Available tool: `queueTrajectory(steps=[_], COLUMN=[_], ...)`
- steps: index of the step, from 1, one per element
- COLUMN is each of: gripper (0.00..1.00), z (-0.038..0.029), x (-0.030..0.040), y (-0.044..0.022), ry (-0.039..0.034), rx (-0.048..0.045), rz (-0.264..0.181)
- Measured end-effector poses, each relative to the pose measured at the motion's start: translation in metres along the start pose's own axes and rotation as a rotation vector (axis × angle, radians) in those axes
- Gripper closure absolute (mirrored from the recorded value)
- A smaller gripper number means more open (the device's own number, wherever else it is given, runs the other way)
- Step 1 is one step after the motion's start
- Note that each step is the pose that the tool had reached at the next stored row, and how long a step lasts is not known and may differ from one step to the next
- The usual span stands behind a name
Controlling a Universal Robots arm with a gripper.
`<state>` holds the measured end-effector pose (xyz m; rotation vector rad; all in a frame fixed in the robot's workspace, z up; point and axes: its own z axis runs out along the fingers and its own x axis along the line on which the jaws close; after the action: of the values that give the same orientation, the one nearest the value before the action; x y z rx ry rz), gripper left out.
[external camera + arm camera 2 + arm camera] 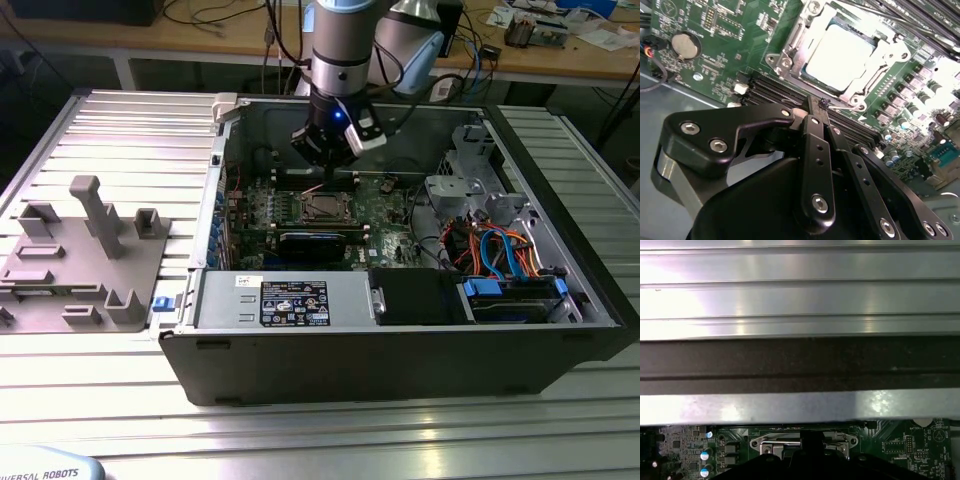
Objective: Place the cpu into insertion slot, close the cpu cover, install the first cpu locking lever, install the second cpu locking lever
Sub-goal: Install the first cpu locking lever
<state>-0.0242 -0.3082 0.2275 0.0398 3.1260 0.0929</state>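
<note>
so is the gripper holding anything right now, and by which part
The gripper has its jaws closed at the end of a thin wire locking lever beside the cpu cover; an actual grip cannot be told.

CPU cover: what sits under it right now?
Through the cut-out of the cpu cover, closed over the insertion slot, the cpu shows its silvery top. The socket beneath the chip is hidden. The gripper sits beside the frame.

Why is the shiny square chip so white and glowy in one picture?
In the second wrist view, light bounces off the flat silver-grey square chip, so its top washes out to white, and the green circuit board beside it glares too. In the exterior view the same chip looks dull grey. In the first wrist view, the ribbed silver metal table top shows bright streaks.
</note>
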Motion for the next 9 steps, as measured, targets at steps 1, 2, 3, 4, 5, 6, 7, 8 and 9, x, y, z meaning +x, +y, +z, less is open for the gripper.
queueTrajectory(steps=[1, 2, 3, 4, 5, 6, 7, 8, 9], gripper=[0.89, 0.89, 0.89, 0.89, 0.89, 0.89, 0.89, 0.89, 0.89], z=[0.0001, 0.0002, 0.0003, 0.0004, 0.0005, 0.0012, 0.0018, 0.0024, 0.0031], x=[0.0018, 0.0039, 0.0055, 0.007, 0.0077, 0.0077, 0.0077, 0.0077, 0.0078], y=[0.0, 0.0, -0.0001, -0.0001, -0.0002, -0.0001, -0.0001, -0.0001, -0.0001], ry=[0.0, -0.0001, -0.0001, -0.0001, 0.0001, 0.0002, 0.0002, 0.0001, 0.0002], rx=[-0.0001, -0.0003, -0.0003, -0.0002, -0.0001, 0.0, -0.0001, -0.0001, -0.0002], rz=[0.0, 0.0, -0.001, -0.002, -0.002, -0.002, -0.002, -0.002, -0.002])
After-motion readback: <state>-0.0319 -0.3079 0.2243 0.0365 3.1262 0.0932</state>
